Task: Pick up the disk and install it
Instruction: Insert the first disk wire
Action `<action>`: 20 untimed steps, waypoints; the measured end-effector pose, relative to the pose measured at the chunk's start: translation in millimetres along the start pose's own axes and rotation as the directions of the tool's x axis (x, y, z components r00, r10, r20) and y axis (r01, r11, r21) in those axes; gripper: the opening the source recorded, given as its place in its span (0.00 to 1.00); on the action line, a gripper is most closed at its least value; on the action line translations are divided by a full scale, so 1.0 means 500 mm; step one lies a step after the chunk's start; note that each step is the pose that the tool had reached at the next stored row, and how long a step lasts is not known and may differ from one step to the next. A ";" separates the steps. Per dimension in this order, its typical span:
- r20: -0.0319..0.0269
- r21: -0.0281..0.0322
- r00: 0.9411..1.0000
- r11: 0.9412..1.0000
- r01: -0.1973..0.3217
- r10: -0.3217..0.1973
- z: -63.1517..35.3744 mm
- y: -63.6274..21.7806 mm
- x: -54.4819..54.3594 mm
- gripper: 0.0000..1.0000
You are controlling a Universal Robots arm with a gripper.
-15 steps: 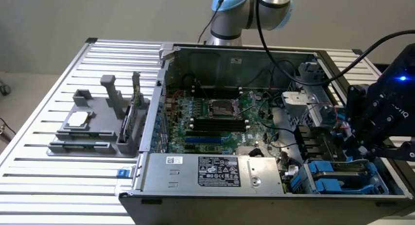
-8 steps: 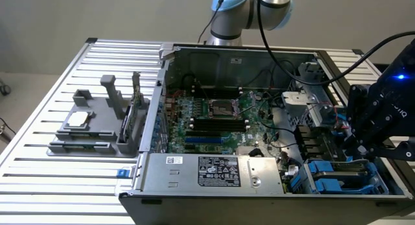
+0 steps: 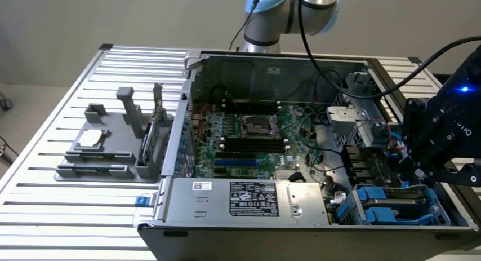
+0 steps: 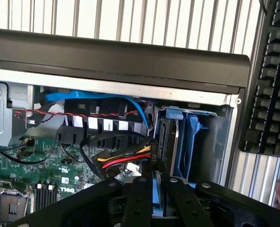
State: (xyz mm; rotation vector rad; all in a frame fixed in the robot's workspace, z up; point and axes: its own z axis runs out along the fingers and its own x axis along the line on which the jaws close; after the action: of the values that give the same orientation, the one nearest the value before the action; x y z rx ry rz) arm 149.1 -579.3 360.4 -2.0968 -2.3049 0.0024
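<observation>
One open computer case (image 3: 248, 69) lies on a slatted metal surface (image 3: 60, 216). In its corner at the exterior view's right, a drive bay (image 4: 215, 137) holds the disk (image 4: 167, 137) standing on edge. The disk is dark and silver-grey with a blue plastic frame. Bay walls sit close on both sides, and cables (image 4: 121, 163) run just beside it. The tool (image 4: 157, 182) is nearly closed, its black fingers seemingly pinching the disk's blue frame. "DELL" is printed on the green board (image 4: 17, 170). A keyboard (image 4: 272, 85) lies beside the case.
</observation>
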 end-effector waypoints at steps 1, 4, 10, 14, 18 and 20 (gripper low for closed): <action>0.000 0.000 1.000 1.000 0.000 0.000 0.000 0.000 0.000 0.16; 0.002 0.000 1.000 1.000 -0.001 0.001 0.000 0.000 0.000 0.16; 0.019 0.002 1.000 1.000 -0.003 0.003 0.000 0.000 0.000 0.16; 0.024 0.003 1.000 1.000 -0.004 0.004 0.000 0.001 0.003 0.16; 0.043 0.007 0.999 1.000 -0.006 0.005 0.000 0.005 0.009 0.16; 0.055 0.009 0.998 1.000 -0.007 0.006 0.000 0.009 0.011 0.16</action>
State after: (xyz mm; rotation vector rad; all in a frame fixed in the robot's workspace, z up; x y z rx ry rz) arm 152.8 -573.5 360.3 -2.1260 -2.3234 0.0714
